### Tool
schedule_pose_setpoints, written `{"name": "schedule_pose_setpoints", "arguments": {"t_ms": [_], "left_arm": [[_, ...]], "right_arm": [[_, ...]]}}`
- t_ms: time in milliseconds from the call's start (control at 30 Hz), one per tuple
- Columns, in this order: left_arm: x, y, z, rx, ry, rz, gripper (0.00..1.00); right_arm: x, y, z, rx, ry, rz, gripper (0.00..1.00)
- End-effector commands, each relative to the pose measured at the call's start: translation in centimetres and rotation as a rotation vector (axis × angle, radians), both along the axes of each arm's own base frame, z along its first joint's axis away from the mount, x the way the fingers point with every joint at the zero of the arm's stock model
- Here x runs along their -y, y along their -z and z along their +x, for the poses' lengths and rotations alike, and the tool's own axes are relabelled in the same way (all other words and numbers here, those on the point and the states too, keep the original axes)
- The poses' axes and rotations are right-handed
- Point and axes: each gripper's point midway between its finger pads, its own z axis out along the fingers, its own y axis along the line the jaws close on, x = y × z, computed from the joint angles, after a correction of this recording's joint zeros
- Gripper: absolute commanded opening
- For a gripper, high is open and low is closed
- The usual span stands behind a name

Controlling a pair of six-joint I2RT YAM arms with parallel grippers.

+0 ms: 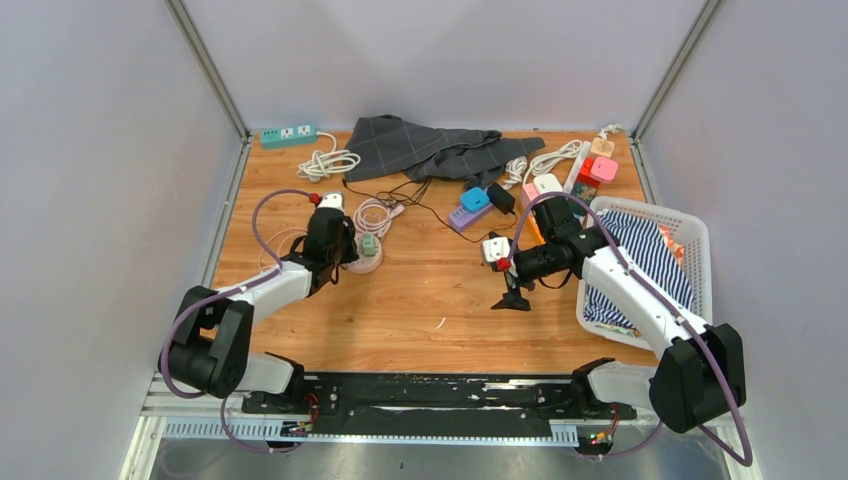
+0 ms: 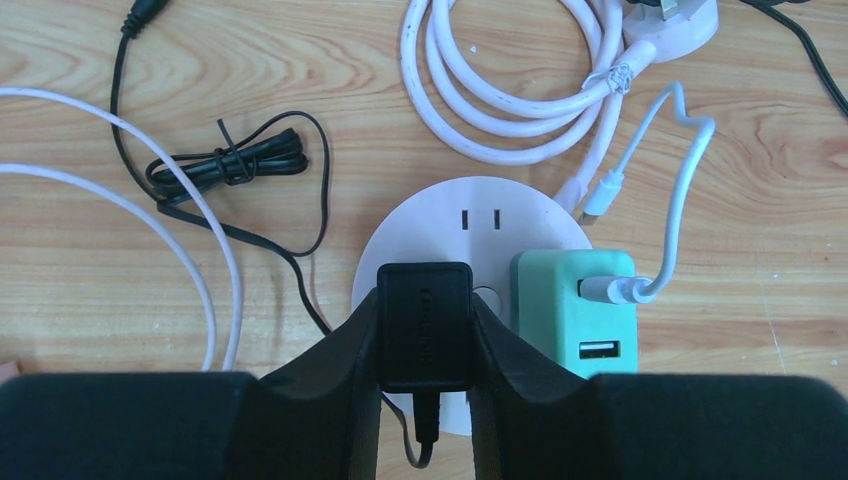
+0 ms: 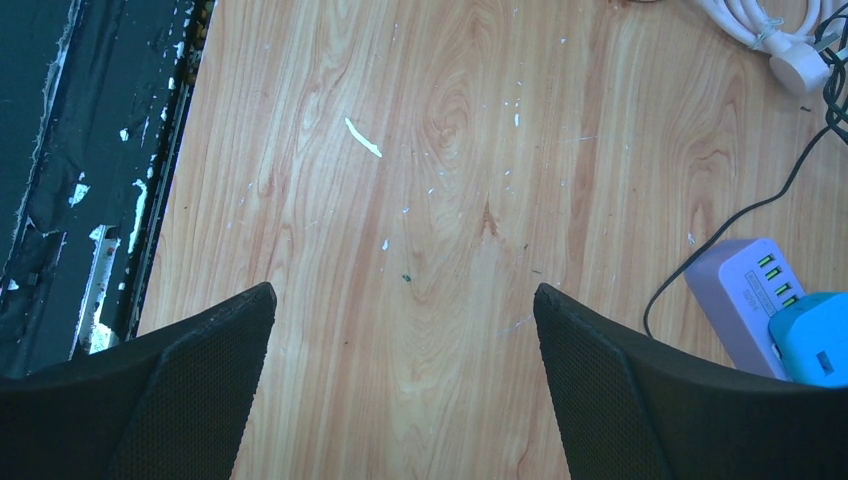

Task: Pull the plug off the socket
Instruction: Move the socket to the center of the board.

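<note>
Already done: the left tool (image 2: pixel 425 300) has one finger (image 2: pixel 345 355) on each side of the black plug (image 2: pixel 424 325), both touching its flanks.
Left tool state: narrowed onto the plug and gripping it.
Plug position: seated in the round white socket (image 2: pixel 480 205), on the near part of its face, with its cord running off toward the near side. No lift shows from above.
Socket location: left half of the table (image 2: pixel 770 300), at middle depth, directly under the left wrist.
Neighbour: a green charger (image 2: pixel 575 310) sits in the same socket just right of the plug, with a white cable (image 2: pixel 680 170) plugged in. The right-hand finger is wedged between the two.
Right tool state: the right tool (image 3: pixel 402 292) is wide and holds nothing. It hangs over bare wood right of centre, well apart from the socket.
Left to do: the pull itself. The plug has not yet come out.
Judged progress: roughly midway, with the grasp made and the extraction pending.
Risk: nothing pins the socket down, so it may rise with the plug.
</note>
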Motion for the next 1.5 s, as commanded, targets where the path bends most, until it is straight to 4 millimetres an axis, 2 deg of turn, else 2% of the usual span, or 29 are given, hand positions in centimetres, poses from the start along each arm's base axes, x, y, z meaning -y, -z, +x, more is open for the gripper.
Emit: {"name": "schedule_pose_setpoints", "arguments": {"t_ms": [0,333,600,867,967,1100,1200,1367,1467], "left_arm": [[1.4,0.0,-0.7,-0.013,0.065,-0.044,0.01],[5.8,1.6,-5.2,-0.076,0.240,-0.088,0.00],[9.9,1.8,-9.1,-0.096,0.453,-0.109,0.00],[15.2,3.2,-14.7,-0.145,0.680,-0.060,0.00],[17.2,3.3,-16.9,-0.151,0.765,-0.048,0.00],[19.3,3.2,-18.2,-0.125,0.814,-0.005,0.00],[21.0,2.9,-18.8,-0.107,0.847,0.017,0.00],[23.5,2.8,-19.3,-0.102,0.888,0.033,0.01],[24.9,2.8,-19.4,-0.105,0.907,0.029,0.01]], "right_arm": [[0.1,0.9,-0.7,-0.022,-0.016,-0.022,1.00],[0.2,0.8,-0.7,-0.014,-0.013,-0.027,1.00],[0.7,0.5,-0.3,-0.002,0.010,-0.036,1.00],[2.5,-0.6,0.1,0.022,0.086,-0.019,1.00],[3.4,-0.7,-0.6,0.028,0.115,-0.020,1.00],[4.4,-0.6,-2.4,0.012,0.139,-0.022,1.00],[4.8,-0.4,-3.9,-0.002,0.131,-0.024,1.00],[5.4,0.0,-4.8,-0.015,0.139,-0.024,1.00],[5.4,0.7,-6.1,-0.057,0.098,-0.016,1.00]]}}
